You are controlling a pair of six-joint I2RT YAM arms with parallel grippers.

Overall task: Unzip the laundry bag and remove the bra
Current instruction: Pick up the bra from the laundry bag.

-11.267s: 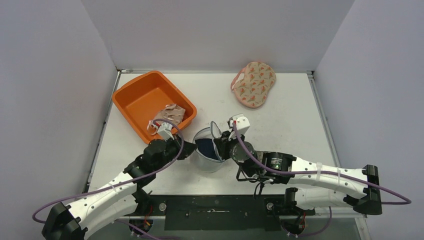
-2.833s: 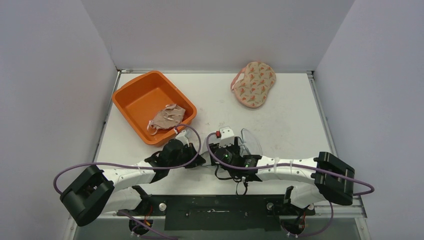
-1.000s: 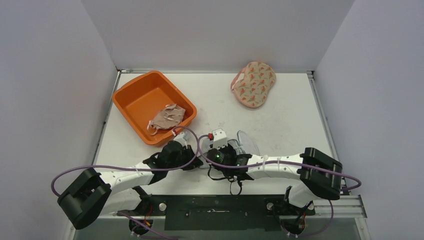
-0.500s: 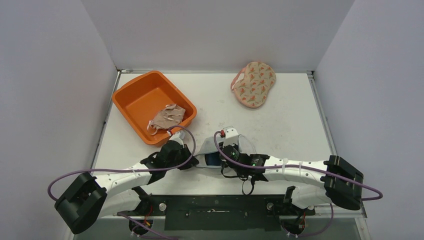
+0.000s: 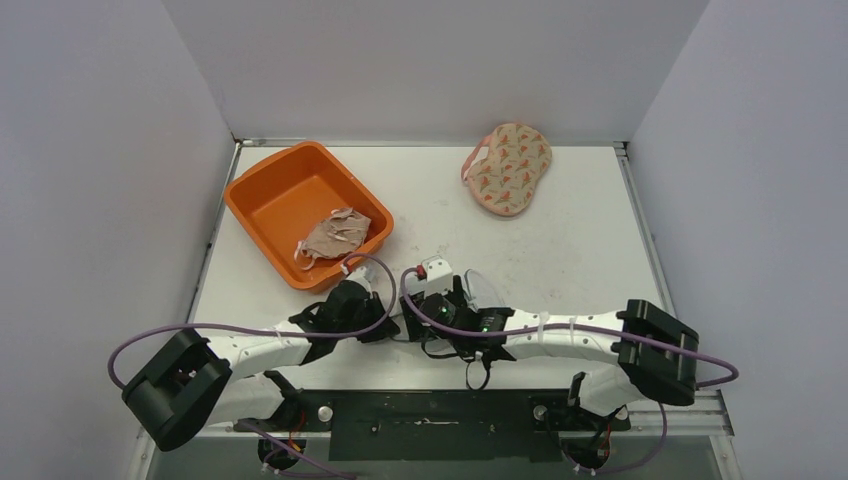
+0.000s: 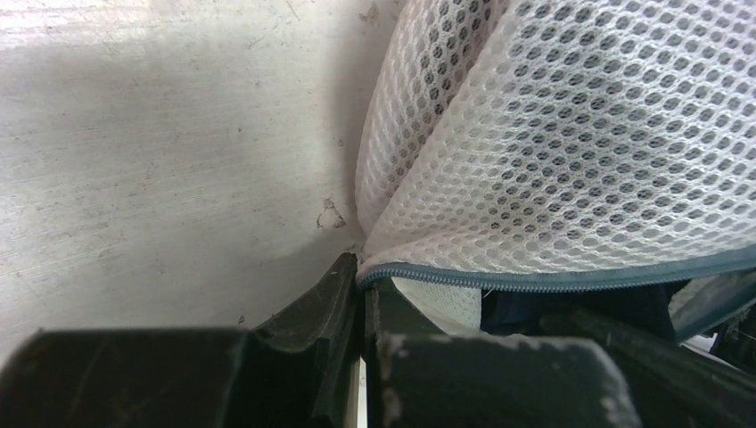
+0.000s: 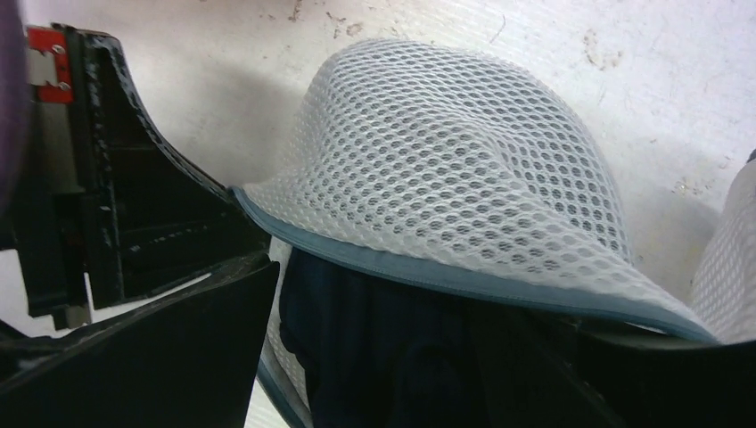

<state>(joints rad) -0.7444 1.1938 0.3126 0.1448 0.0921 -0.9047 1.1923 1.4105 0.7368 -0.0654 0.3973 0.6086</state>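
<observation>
While left tool [image 6: 361,272] pinches laundry bag [image 6: 553,134], right tool [image 7: 446,339] gapes; scuffed table [image 5: 580,230], grey walls [image 5: 430,60].

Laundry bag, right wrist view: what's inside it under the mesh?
Below the mesh dome of the laundry bag, dark navy fabric shows in the open gap. The mesh covers the rest, so its full shape cannot be seen.

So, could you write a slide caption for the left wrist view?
Left gripper shut on the zippered edge of the white mesh laundry bag.
</observation>
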